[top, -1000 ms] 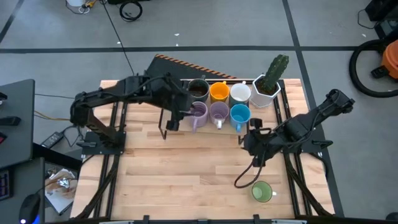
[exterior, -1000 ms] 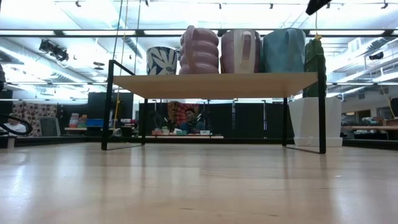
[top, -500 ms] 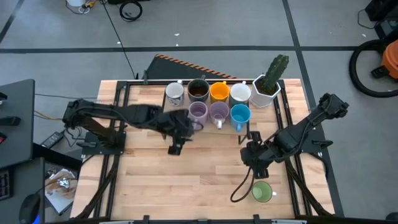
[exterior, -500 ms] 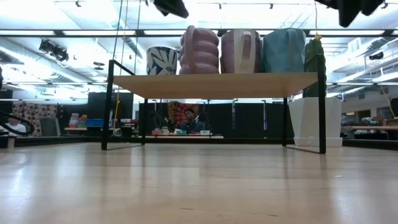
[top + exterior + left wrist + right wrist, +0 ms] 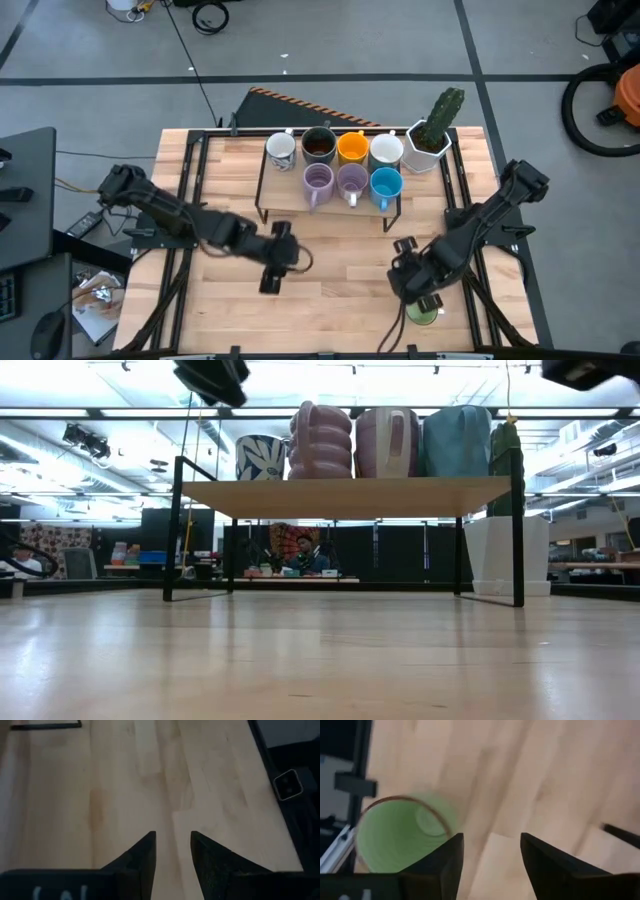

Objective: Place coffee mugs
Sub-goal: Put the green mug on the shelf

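Mugs stand in two rows on the black-framed rack at the table's far side: patterned white, dark brown, orange and white behind, two lavender and blue in front. Well before the rack, the left gripper hovers over bare wood, jaws slightly parted, empty. The right gripper, jaws apart, hangs just beside the green mug, near the table's front right edge.

The wooden table bears a black-legged shelf (mugs on top); a green mug stands near its front edge.
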Motion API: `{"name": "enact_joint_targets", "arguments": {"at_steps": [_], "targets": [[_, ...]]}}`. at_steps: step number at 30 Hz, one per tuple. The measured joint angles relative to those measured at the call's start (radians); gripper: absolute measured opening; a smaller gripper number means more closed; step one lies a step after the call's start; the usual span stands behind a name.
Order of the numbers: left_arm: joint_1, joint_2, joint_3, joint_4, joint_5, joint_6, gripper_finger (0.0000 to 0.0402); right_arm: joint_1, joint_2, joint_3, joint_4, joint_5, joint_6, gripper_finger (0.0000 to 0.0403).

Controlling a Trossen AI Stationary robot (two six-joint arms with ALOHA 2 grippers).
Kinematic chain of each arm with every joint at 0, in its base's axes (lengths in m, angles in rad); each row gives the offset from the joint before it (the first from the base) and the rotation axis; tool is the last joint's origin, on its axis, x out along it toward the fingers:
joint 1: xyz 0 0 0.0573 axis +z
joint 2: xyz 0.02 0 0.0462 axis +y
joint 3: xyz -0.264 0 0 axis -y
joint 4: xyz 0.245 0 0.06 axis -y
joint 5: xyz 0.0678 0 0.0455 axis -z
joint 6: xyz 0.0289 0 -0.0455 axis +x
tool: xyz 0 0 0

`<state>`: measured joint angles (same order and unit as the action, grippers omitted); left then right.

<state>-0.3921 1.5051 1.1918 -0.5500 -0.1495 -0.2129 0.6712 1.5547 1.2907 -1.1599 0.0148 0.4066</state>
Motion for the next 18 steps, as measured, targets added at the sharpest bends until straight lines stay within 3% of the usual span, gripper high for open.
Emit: {"name": "enact_joint_targets", "arguments": {"at_steps": [6,18], "targets": [[-0.110,0.000,-0.070,0.099,-0.138,-0.083,0.0127,0.054,0.084,0.000,0.032,-0.067,-0.017,0.0207],[-0.233,0.000,-0.153,0.237,-0.180,-0.283,0.0127,0.089,0.155,-0.004,0.058,-0.035,-0.003,0.0168]]}}
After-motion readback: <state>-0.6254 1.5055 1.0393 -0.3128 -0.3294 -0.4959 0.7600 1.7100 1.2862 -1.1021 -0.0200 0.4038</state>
